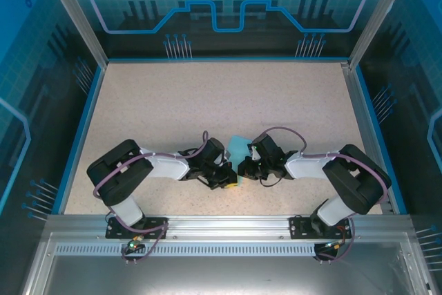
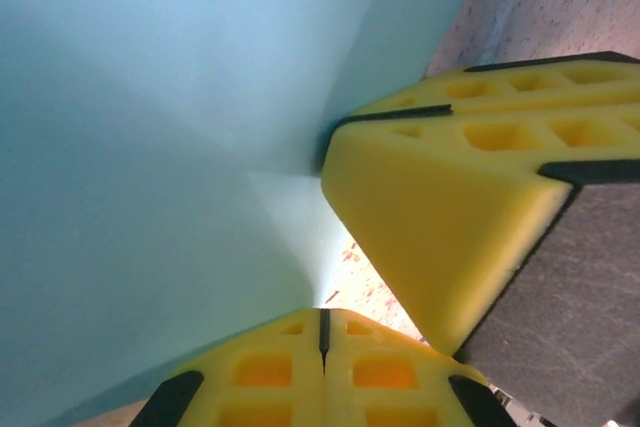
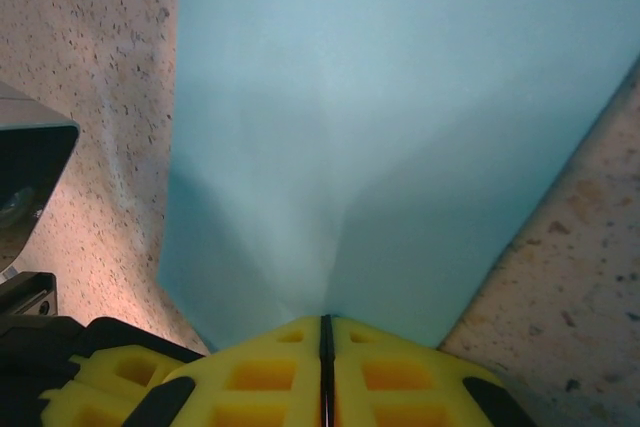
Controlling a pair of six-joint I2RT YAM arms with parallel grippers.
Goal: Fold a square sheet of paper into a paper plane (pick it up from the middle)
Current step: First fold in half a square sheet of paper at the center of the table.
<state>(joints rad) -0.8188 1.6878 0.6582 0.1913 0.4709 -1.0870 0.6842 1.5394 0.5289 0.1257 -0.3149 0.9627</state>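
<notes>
The left gripper (image 1: pixel 231 182) and the right gripper (image 1: pixel 244 168) meet tip to tip over the near middle of the speckled beige table (image 1: pixel 207 101), their arms reaching in from either side with cables looped over the wrists. The square sheet of paper (image 1: pixel 239 146) is caught between them: from above, the two wrists cover part of it and a broad pale blue strip shows between them. In the left wrist view the left gripper's yellow fingers (image 2: pixel 270 372) are pressed together with no gap, and the sheet (image 2: pixel 150 147) rises straight out of their seam, bent and blocking the left and far side of the scene. Just to its right the right gripper's yellow fingers (image 2: pixel 440 227) crowd in, also clenched. The right wrist view agrees: its pads (image 3: pixel 260 377) are closed tight on the sheet's edge (image 3: pixel 380 97), which fans up and away, creased down the middle, while the dark body of the left gripper (image 3: pixel 30 162) sits close on the left. A blue rim (image 1: pixel 81 136) and patterned blue walls (image 1: pixel 228 5) enclose the table.
</notes>
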